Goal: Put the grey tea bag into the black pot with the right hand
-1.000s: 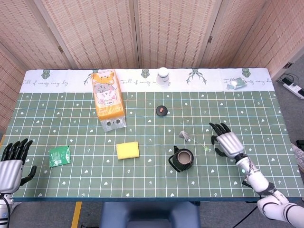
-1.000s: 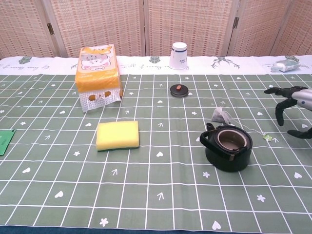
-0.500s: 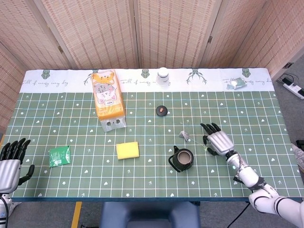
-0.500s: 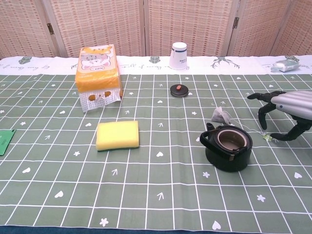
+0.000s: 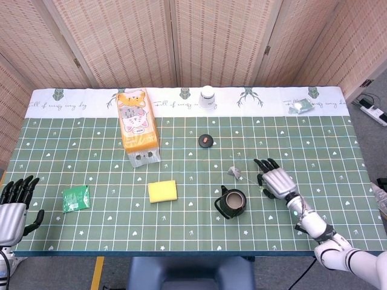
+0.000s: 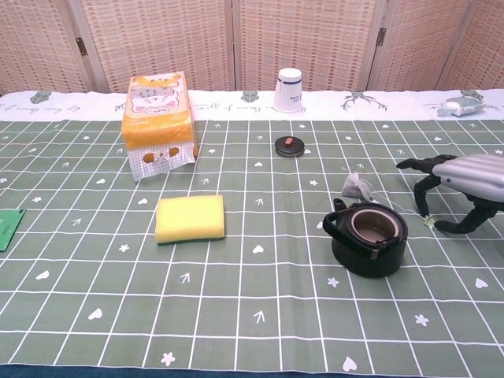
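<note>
The grey tea bag [image 5: 233, 172] [image 6: 355, 187] lies on the green cloth just behind the black pot [image 5: 232, 203] [image 6: 368, 238], which stands open with its handle to the left. A thin string runs from the bag to a small green tag [image 6: 430, 221] on the cloth. My right hand [image 5: 274, 180] [image 6: 455, 185] is down at the cloth by that tag, right of the pot, fingers spread and curved down, holding nothing. My left hand [image 5: 13, 205] is held above the table's left front edge, fingers apart and empty.
An orange tissue pack [image 5: 136, 125], a yellow sponge [image 5: 162, 191], a green packet [image 5: 75, 198], the round black pot lid [image 5: 206, 141], a white paper cup [image 5: 207, 97] and a small wrapped packet [image 5: 300, 107] lie around the table.
My right hand has moved left toward the pot and tea bag, coming down by the green tag. The left hand stayed in place. The objects have not moved.
</note>
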You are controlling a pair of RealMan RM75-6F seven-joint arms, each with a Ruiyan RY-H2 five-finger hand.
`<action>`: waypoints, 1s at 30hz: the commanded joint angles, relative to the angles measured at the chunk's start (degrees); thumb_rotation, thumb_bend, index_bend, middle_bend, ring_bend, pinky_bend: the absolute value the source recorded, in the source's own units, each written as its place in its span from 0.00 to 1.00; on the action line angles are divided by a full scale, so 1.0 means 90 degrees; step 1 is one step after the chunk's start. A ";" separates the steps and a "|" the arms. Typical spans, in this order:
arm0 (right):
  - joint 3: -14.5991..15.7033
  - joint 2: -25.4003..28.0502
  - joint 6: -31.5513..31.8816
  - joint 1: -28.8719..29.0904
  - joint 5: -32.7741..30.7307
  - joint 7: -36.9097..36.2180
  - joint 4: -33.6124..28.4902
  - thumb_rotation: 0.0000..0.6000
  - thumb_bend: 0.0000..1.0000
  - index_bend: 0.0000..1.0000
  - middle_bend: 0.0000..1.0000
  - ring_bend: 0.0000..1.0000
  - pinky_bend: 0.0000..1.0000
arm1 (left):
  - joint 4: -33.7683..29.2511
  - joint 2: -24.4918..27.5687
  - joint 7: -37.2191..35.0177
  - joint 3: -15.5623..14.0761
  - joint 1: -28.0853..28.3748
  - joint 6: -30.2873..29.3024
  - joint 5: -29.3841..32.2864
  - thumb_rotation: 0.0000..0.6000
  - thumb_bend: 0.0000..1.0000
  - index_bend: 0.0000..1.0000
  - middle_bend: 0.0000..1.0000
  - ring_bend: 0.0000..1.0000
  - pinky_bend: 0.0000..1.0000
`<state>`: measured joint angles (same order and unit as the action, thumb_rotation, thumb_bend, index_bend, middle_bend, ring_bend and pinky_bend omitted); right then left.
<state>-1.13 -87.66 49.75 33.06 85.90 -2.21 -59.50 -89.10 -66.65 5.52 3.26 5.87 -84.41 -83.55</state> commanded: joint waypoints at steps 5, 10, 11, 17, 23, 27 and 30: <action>0.0022 0.0020 0.0030 0.0029 -0.0011 0.0022 -0.0066 1.00 0.39 0.49 0.00 0.02 0.00 | 0.0008 0.0020 -0.0051 0.0015 -0.0010 -0.0038 -0.0009 1.00 0.40 0.02 0.00 0.00 0.00; 0.0049 0.0029 0.0044 0.0042 -0.0027 0.0115 -0.0113 1.00 0.39 0.50 0.00 0.02 0.00 | -0.0005 0.0033 -0.0074 0.0013 -0.0020 -0.0068 -0.0032 1.00 0.40 0.01 0.00 0.00 0.00; 0.0050 0.0029 0.0062 0.0039 -0.0029 0.0144 -0.0121 1.00 0.39 0.51 0.00 0.02 0.00 | -0.0006 0.0036 -0.0079 0.0012 -0.0021 -0.0071 -0.0036 1.00 0.40 0.01 0.00 0.00 0.00; 0.0066 0.0048 0.0074 0.0027 -0.0094 0.0326 -0.0184 1.00 0.39 0.57 0.01 0.02 0.00 | -0.0015 0.0052 -0.0108 -0.0011 -0.0021 -0.0073 -0.0084 1.00 0.40 0.00 0.00 0.00 0.00; 0.0044 0.0046 0.0041 0.0049 -0.0177 0.0434 -0.0187 1.00 0.39 0.59 0.01 0.02 0.00 | -0.0023 0.0058 -0.0150 -0.0016 -0.0019 -0.0078 -0.0110 1.00 0.40 0.00 0.00 0.00 0.00; 0.0049 0.0022 -0.0010 0.0084 -0.0200 0.0494 -0.0162 1.00 0.39 0.59 0.02 0.02 0.00 | -0.0034 0.0074 -0.0184 -0.0021 -0.0018 -0.0071 -0.0118 1.00 0.40 0.00 0.00 0.00 0.00; 0.0049 -0.0010 -0.0046 0.0108 -0.0223 0.0529 -0.0133 1.00 0.39 0.60 0.02 0.03 0.00 | -0.0052 0.0093 -0.0219 -0.0027 -0.0024 -0.0091 -0.0145 1.00 0.40 0.00 0.00 0.00 0.00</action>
<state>-0.69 -87.74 49.35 34.00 83.91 2.54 -60.71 -89.54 -65.84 3.58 3.03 5.67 -85.20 -84.83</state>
